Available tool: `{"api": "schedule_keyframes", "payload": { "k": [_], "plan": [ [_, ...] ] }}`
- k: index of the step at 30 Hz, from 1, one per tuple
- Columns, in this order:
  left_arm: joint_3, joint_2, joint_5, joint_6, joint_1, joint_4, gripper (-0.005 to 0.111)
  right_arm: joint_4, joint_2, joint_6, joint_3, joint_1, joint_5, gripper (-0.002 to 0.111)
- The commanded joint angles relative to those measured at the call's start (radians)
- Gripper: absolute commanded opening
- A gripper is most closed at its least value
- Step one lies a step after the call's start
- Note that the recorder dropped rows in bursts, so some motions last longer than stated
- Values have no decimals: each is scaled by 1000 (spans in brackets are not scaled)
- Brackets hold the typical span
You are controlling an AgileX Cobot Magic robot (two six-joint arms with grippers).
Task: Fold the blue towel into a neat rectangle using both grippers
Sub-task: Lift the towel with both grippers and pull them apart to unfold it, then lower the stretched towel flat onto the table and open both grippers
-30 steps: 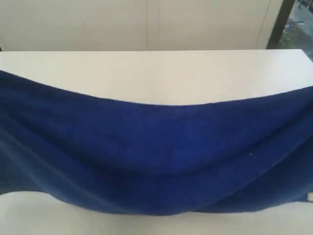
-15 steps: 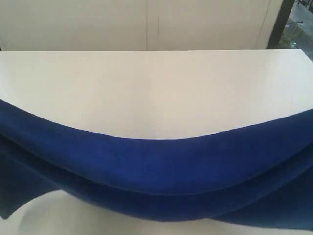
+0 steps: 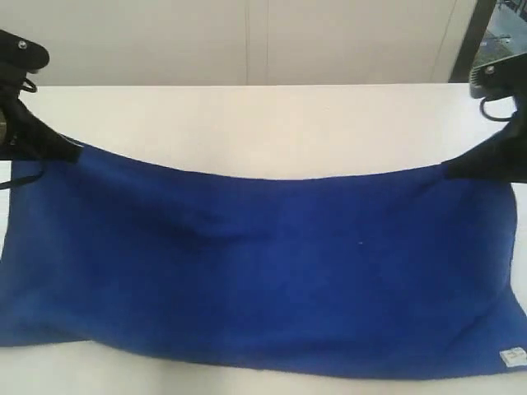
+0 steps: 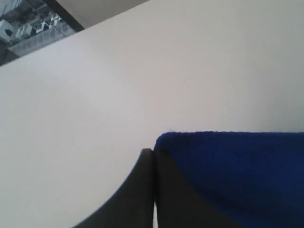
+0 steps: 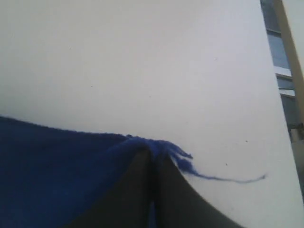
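Note:
The blue towel [image 3: 263, 263] lies spread wide across the white table [image 3: 263, 123], its far edge sagging between two held corners. My left gripper [image 3: 72, 151] is shut on the towel's far left corner [image 4: 164, 140], high over the table. My right gripper [image 3: 449, 170] is shut on the far right corner [image 5: 156, 145], where loose blue threads [image 5: 190, 166] trail onto the table. A small white label [image 3: 512, 355] shows at the near right corner. The near edge lies on the table close to the camera.
The white table's far edge [image 3: 263, 85] meets a pale wall. A dark post [image 3: 471, 37] stands at the back right. Bare tabletop stretches beyond the towel's far edge.
The towel's far edge swung toward the camera, then away again; the cloth now lies spread flatter, with both grippers in view at its far corners.

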Motion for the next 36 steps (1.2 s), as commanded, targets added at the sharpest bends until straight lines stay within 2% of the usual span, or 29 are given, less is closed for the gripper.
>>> {"api": "schedule_keyframes", "payload": {
  "k": [1,6,15,20,36],
  "plan": [
    [-88,187,-214,-140,143,125,0,-310,197,314,-93,-30,-56,0],
    [-218,350,-266,-140,195,142,0,-374,359,350,-212,-51,-61,0],
    [-384,536,-232,-131,198,152,0,-393,558,350,-394,-76,-48,0],
    [-423,585,-175,-106,198,152,0,-394,610,350,-450,-98,-30,0],
    [-481,654,-109,-151,205,159,0,-413,728,350,-546,-99,-45,0]
  ]
}}
